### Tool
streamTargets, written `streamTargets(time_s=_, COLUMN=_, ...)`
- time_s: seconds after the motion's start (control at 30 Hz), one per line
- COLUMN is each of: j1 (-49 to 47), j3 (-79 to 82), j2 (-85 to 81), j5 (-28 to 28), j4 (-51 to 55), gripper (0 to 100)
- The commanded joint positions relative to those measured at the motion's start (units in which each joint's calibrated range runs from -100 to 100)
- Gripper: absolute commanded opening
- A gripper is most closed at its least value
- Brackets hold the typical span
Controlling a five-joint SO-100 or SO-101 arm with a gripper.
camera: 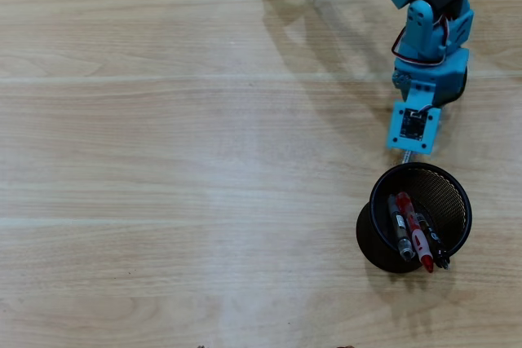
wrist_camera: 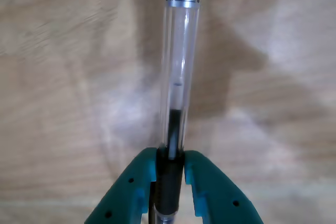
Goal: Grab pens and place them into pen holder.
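Pale wood-grain tabletop (camera: 163, 160) across the whole overhead view, bare through the left and middle of the frame. At lower right, the pen holder (camera: 457, 181), a round black mesh cup seen from above, already carrying three pens leaning together against its lower rim: a grey-and-clear pen (camera: 399, 226), a red-and-clear pen (camera: 418, 238) and a dark pen (camera: 439, 255) showing along much of its length. Above the cup at upper right, the blue arm (camera: 428, 30) reaching down the frame, its wrist camera block just off the cup's upper rim; hand itself hidden beneath the arm in this view. In the wrist view, the hand (wrist_camera: 169, 167) at bottom centre, teal fingers (wrist_camera: 205, 182) closed snugly on the black grip section of a clear-barrelled pen (wrist_camera: 178, 77) that runs straight up the frame to a barcode label at the top edge, blurred wood beyond it. Judged step: carrying the fourth and apparently last pen to the cup, with no loose pen left on the wood. Next move likely calls for bringing the pen's free end over the opening, clear of the rim and of the three pens already inside, then opening the fingers. Risk: a tip catching the rim and tipping the light cup.
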Motion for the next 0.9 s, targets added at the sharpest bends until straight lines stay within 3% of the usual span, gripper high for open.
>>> streamTargets(time_s=0.0, j1=-0.27, j3=-10.24, j2=-11.75, j5=0.39, j4=13.92, gripper=2)
streamTargets(time_s=0.1, j1=1.67, j3=-18.48, j2=-15.55, j5=3.63, j4=22.51, gripper=2)
streamTargets(time_s=0.2, j1=6.59, j3=-25.09, j2=-16.48, j5=12.31, j4=23.8, gripper=2)
streamTargets(time_s=0.3, j1=12.31, j3=-28.62, j2=-15.13, j5=24.23, j4=15.63, gripper=2)
streamTargets(time_s=0.47, j1=17.39, j3=-27.98, j2=-11.75, j5=41.74, j4=-8.43, gripper=2)
streamTargets(time_s=0.53, j1=17.64, j3=-26.44, j2=-10.48, j5=43.31, j4=-16.85, gripper=2)
streamTargets(time_s=0.63, j1=17.31, j3=-23.19, j2=-9.04, j5=41.32, j4=-25.45, gripper=2)
streamTargets(time_s=0.87, j1=15.7, j3=-13.95, j2=-8.03, j5=33.74, j4=-33.1, gripper=2)
